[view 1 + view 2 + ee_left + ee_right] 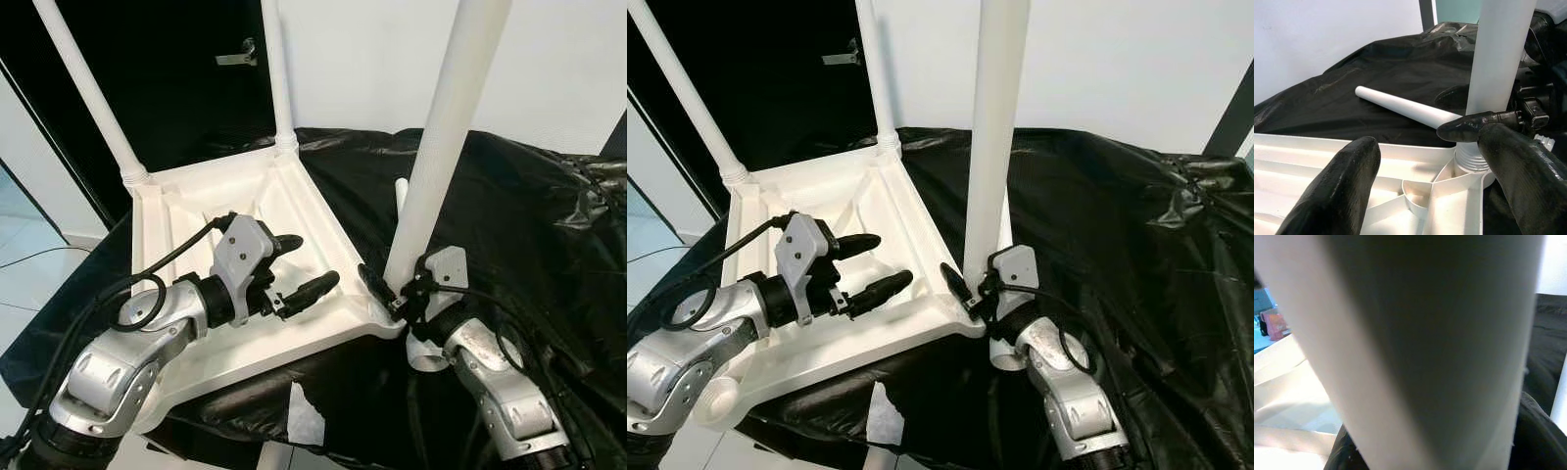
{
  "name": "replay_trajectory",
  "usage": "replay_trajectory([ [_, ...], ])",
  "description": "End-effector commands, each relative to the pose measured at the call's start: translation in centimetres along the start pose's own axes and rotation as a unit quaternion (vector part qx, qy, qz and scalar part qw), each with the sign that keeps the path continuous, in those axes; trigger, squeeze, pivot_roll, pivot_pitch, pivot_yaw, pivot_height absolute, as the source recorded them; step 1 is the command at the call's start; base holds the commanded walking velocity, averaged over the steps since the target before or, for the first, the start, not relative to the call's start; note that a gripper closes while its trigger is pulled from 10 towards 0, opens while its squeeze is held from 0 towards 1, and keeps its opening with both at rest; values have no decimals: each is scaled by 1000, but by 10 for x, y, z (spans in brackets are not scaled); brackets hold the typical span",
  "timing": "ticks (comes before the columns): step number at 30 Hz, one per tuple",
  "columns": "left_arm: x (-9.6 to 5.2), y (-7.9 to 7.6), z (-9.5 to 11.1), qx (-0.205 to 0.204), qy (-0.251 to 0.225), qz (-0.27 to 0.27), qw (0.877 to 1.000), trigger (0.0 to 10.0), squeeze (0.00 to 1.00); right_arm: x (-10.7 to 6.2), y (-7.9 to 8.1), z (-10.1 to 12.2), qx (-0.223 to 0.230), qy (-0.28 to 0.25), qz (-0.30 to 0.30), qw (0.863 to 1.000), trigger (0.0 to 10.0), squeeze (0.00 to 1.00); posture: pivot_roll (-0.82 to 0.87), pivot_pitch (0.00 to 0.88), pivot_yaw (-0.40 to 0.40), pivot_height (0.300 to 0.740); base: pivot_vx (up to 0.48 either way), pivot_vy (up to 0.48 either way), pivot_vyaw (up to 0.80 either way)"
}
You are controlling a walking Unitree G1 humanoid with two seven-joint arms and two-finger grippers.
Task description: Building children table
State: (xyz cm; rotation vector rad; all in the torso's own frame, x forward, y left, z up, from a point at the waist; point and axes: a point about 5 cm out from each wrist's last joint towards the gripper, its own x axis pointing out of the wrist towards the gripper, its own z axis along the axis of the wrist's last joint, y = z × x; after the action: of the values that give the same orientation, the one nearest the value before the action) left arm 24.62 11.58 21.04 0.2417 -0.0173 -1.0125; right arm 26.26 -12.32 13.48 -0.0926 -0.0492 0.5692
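The white children's table top [245, 343] lies upside down on a black plastic sheet [509, 215]. Two white legs stand in its far corners [93, 88] [277, 69]. A third leg [441, 127] stands upright in the near right corner, and my right gripper [397, 284] is shut on it just above its threaded base. My left gripper [315, 260] hovers open over the ribbed underside, its fingertips pointing toward that corner, holding nothing. A loose white leg [1400, 105] lies on the sheet behind the gripped leg.
The black sheet covers the whole work surface and is crumpled at the right [588, 186]. A dark doorway with a metal handle [240, 54] is at the back left. Pale floor [29, 235] lies at the left. A white scrap [306, 421] hangs at the front edge.
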Motion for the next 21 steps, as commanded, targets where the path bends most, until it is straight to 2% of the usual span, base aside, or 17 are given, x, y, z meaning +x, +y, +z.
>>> replay_trajectory([
  [1, 0, -4, 5, 11, -3, -34, 999, 10000, 0, -11, 7, -45, 67, 130, 13, 989, 10000, 0, 31, 0, 53, 740, 0, 0, 0],
  [15, -1, -5, 7, 11, -6, -32, 999, 10000, 0, -8, 8, -43, 82, 144, 28, 986, 10000, 0, 36, 0, 47, 740, 0, 0, 0],
  [18, -2, -4, 7, 11, -6, -32, 999, 10000, 0, -8, 8, -40, 76, 130, 29, 988, 10000, 0, 36, 0, 46, 740, 0, 0, 0],
  [20, -2, -4, 7, 12, -7, -30, 999, 10000, 0, -7, 8, -32, 57, 82, 17, 995, 10000, 0, 36, 0, 45, 740, 0, 0, 0],
  [21, -2, -4, 7, 12, -7, -30, 999, 10000, 0, -7, 8, -32, 57, 82, 17, 995, 10000, 0, 36, 0, 45, 740, 0, 0, 0],
])
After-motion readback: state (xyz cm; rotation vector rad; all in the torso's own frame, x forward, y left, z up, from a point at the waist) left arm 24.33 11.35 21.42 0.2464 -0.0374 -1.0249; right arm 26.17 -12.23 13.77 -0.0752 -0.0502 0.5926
